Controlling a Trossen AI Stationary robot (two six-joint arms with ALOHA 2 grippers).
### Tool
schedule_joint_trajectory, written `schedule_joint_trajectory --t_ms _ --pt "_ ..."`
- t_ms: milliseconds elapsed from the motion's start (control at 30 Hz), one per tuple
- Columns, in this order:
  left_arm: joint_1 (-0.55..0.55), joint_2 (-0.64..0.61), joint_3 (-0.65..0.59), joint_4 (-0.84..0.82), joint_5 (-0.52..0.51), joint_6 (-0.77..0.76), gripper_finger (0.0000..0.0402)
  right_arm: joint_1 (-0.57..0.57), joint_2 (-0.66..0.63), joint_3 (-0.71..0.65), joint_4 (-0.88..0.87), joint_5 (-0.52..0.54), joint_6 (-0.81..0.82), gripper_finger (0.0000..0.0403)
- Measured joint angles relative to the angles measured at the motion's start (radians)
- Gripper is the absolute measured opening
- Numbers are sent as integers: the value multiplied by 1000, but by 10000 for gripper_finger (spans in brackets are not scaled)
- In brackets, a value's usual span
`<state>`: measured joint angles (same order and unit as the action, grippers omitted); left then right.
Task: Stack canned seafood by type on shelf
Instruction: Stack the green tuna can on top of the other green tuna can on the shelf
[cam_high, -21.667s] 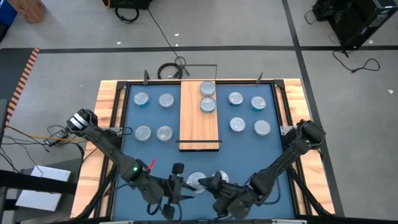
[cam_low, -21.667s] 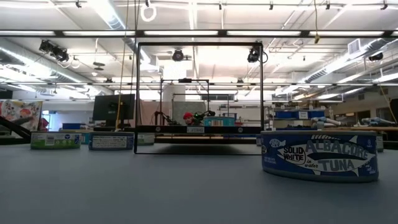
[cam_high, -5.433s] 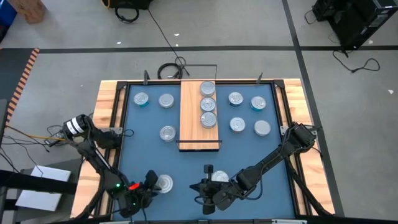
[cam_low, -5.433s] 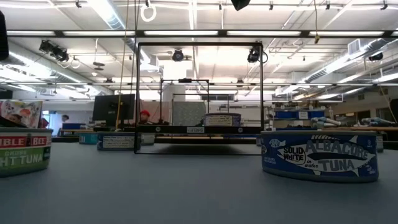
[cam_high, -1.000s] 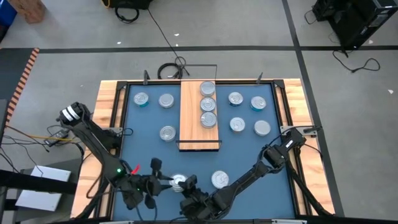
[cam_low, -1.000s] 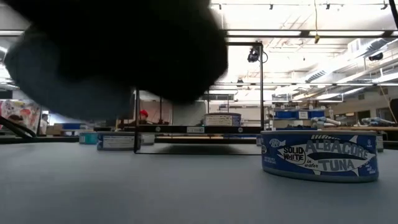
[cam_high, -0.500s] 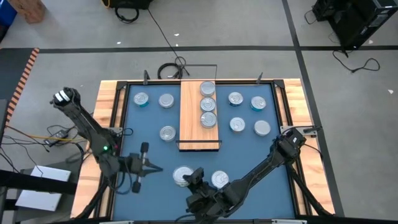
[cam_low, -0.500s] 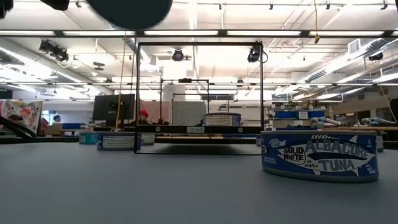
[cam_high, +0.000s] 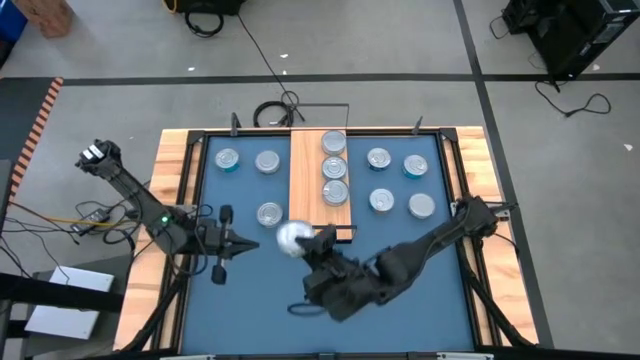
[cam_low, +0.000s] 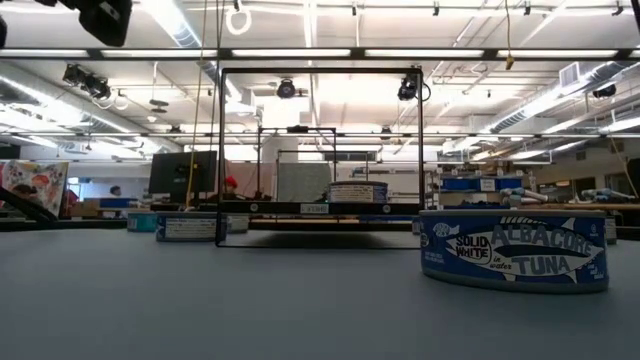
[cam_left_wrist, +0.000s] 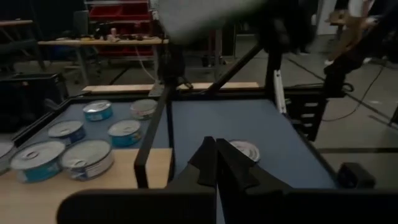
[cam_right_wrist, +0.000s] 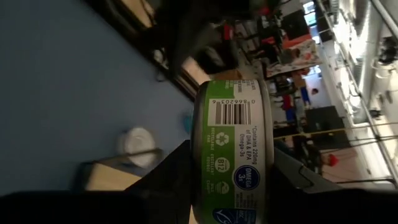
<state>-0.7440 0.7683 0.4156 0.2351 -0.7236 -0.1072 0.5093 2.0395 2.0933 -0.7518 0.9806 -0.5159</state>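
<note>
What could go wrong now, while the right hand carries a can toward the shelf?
The right hand grips the green-labelled can only by its lid and bottom, so it might slip. The shelf already holds three cans in a row, so a low approach could knock them. The shut left hand waits nearby and could be bumped.

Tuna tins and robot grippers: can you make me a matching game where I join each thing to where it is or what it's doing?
Things:
1. green-labelled round tin
2. left gripper
3. long light-wood shelf board
4. blue Albacore Tuna tin

Places or states:
A. carries three silver-topped tins in a row
B. shut, holding nothing
C. stands on the blue table
D. gripped by the right gripper

Pairs: 1-D, 2-B, 3-A, 4-C
</note>
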Motion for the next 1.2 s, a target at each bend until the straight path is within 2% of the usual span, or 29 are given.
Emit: schedule_joint_trajectory --t_ms 200,367,567,700,867,1200 --pt "100 -9 -2 -3 98 40 2 -74 -91 0 -76 -2 -55 138" --pt "215 -30 -2 17 264 56 1 -149 -137 0 -186 -4 -58 138" --pt "392 -38 -2 16 450 74 1 -271 -146 -1 -302 -91 -55 138" --pt "515 -35 -2 17 565 74 1 -347 -159 -45 -303 -147 -62 138" --pt "652 -35 -2 31 713 73 1 -426 -234 -249 -133 -224 -98 138" --pt "849 -35 -39 42 843 47 1 -605 -450 -823 521 -388 -320 138"
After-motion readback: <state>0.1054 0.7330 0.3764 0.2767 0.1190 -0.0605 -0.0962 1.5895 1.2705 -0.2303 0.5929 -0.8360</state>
